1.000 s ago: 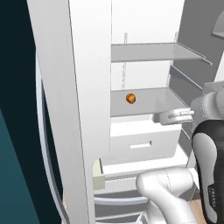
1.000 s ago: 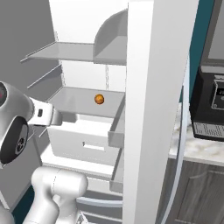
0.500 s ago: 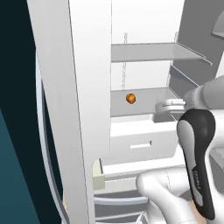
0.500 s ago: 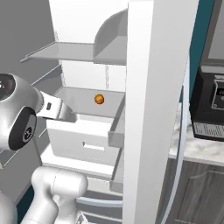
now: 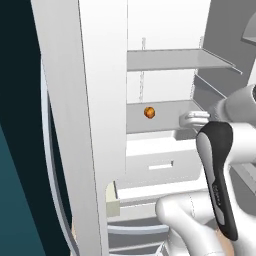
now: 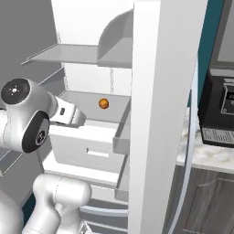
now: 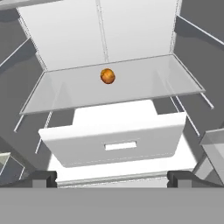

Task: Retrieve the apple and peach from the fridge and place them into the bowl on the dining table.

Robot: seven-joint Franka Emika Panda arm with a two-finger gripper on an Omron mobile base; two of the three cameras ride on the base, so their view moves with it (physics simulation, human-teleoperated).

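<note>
One small orange fruit with brownish shading, the peach (image 7: 107, 75), sits alone on the middle glass shelf (image 7: 65, 92) of the open fridge (image 5: 85, 125). In the hand view it lies at about twelve o'clock from the fingertips, near the back wall and slightly left of the shelf's centre. In the left base view the peach (image 5: 149, 112) rests toward the left end of the shelf, and in the right base view the peach (image 6: 103, 103) is near the shelf's right side, close to the door edge. No red apple can be made out on the shelves shown.

Below the shelf, at six o'clock from the fruit in the hand view, a white drawer (image 7: 113, 140) with a slot handle sticks out toward the camera. An upper shelf (image 5: 175, 59) is bare above.

The gripper (image 7: 111, 178) hangs in front of the fridge opening with its jaws fully apart and nothing between them; it is well short of the fruit, at roughly the level of the shelf's front edge.

Judging from this, the step in hand is the reach for the peach. The next move calls for lifting the hand above the shelf's front edge, pushing inward toward twelve o'clock, and bracketing the fruit with the fingers before closing, taking care not to nudge the round fruit so that it rolls away.
</note>
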